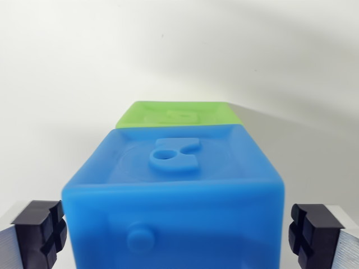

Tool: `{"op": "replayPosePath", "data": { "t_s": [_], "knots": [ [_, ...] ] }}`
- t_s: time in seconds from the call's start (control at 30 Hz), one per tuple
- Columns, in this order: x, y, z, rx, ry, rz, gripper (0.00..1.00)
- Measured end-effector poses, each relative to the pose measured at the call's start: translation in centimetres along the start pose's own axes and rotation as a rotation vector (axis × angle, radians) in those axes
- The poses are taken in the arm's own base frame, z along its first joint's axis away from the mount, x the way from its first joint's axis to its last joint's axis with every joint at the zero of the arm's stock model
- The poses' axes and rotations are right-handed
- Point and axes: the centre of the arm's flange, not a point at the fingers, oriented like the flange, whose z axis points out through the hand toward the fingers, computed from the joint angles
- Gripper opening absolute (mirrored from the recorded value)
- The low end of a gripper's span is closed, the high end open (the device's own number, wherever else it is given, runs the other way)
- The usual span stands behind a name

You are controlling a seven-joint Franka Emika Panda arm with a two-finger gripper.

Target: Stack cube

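Observation:
A large blue cube (174, 196) fills the lower middle of the wrist view, with a raised figure on its top face and a round knob on its near side. Behind it lies a green cube (176, 114), of which only the top face shows, touching or very close to the blue one's far edge. My gripper (177, 232) straddles the blue cube: the left black fingertip (40, 231) and the right black fingertip (313, 231) stand on either side with small gaps to the cube's walls. The jaws are open and hold nothing.
The cubes rest on a plain white surface (67, 67) that spreads around and behind them, with a soft shadow at the upper right. Nothing else is visible.

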Motion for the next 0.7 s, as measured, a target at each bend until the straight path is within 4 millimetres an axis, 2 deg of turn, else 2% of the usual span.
{"op": "replayPosePath", "data": {
  "t_s": [0.43,0.7],
  "knots": [
    [0.0,0.0,-2.9,0.001,0.003,0.000,1.00],
    [0.0,0.0,-5.7,0.001,0.005,0.000,1.00]
  ]
}}
